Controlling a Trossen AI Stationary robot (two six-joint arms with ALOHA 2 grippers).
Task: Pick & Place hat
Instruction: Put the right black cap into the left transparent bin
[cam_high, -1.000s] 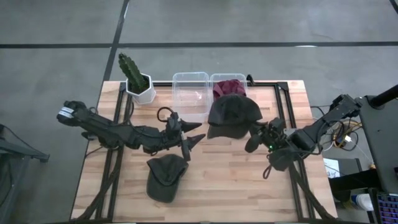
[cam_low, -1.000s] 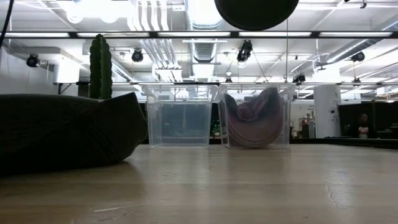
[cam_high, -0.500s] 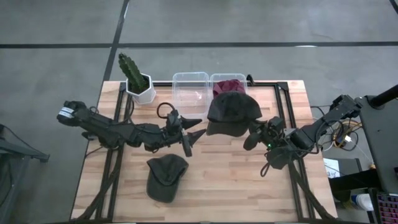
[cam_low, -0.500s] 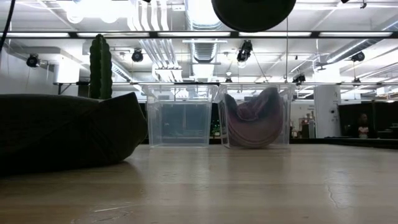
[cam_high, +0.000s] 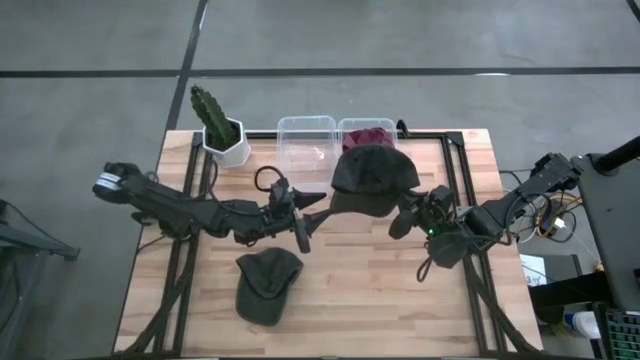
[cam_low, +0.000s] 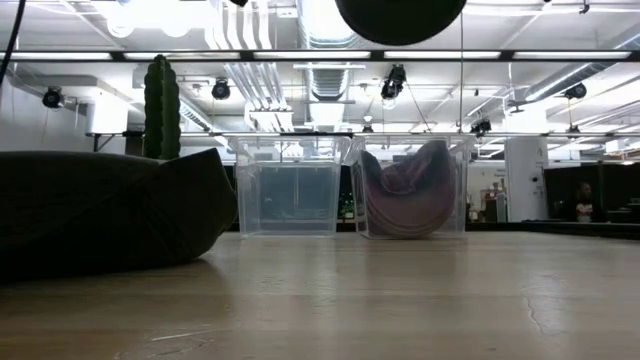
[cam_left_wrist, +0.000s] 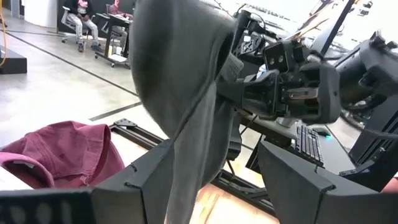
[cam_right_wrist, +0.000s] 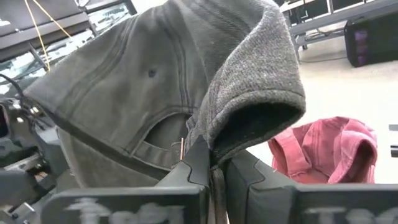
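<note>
From above, the dark grey cap (cam_high: 372, 172) is hanging closer to the two clear bins than it was a second ago, its crown now overlapping the front rim of the right bin (cam_high: 367, 128), which is holding a maroon cap (cam_high: 371, 135); the left bin (cam_high: 306, 140) beside it is showing nothing inside. The right gripper (cam_high: 398, 218) is pinching the grey cap's edge from the right and has edged toward the bins with it, while the left gripper (cam_high: 312, 211) is lying just left of the cap with its fingers spread, gripping nothing. A second dark cap (cam_high: 264, 283) is resting on the table (cam_high: 380, 300) nearer the front edge, unchanged, and the potted cactus (cam_high: 220, 127) is standing at the back left corner; the front right stretch of the wood is lying open. In the low view, the lifted cap (cam_low: 400, 18) is hanging at the top edge, slightly farther left than before, with the bins behind and the resting cap filling the left side. In the left wrist view, the grey cap (cam_left_wrist: 180, 93) is hanging between the spread fingers (cam_left_wrist: 305, 180) without touching them, the maroon cap (cam_left_wrist: 59, 152) lying beyond. In the right wrist view, the fingers (cam_right_wrist: 199, 165) are clamping the cap's knit edge (cam_right_wrist: 255, 93).
</note>
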